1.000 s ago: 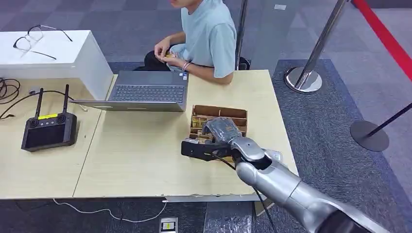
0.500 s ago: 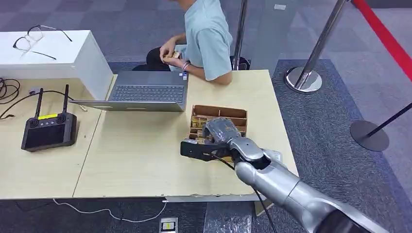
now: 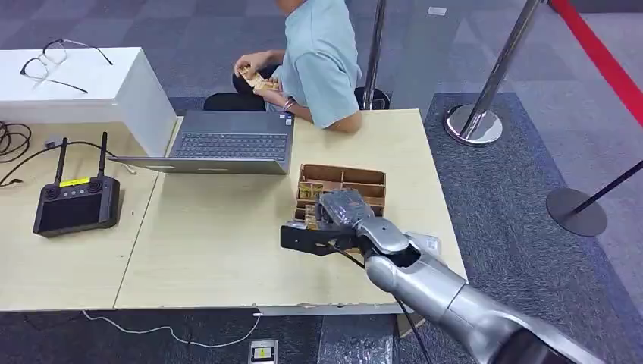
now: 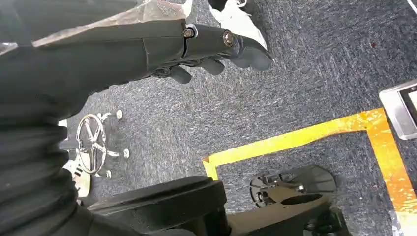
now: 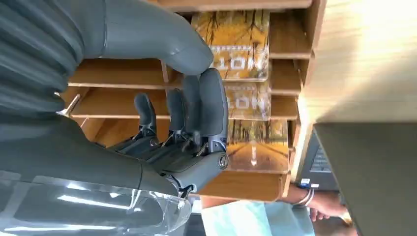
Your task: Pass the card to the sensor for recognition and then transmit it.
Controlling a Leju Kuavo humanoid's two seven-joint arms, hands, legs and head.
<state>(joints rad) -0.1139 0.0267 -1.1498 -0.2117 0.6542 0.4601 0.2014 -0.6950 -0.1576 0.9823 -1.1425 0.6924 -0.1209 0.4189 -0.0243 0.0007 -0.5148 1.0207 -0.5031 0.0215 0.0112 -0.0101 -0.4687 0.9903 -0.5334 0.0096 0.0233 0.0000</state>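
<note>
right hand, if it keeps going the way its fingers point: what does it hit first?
Most likely the yellow cards slotted in the wooden box. The right hand hovers over that box, and in the wrist view its fingers reach toward the cards. Depth is unclear, so contact can't be confirmed.

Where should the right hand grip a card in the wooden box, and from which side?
Likely by the free long edge that sticks up out of the slot, coming from above. The yellow cards stand in the narrow dividers of the wooden box, with their faces largely exposed. The right hand already hovers over them, fingers curled toward the card edges; thumb one face, fingers the other.
</note>
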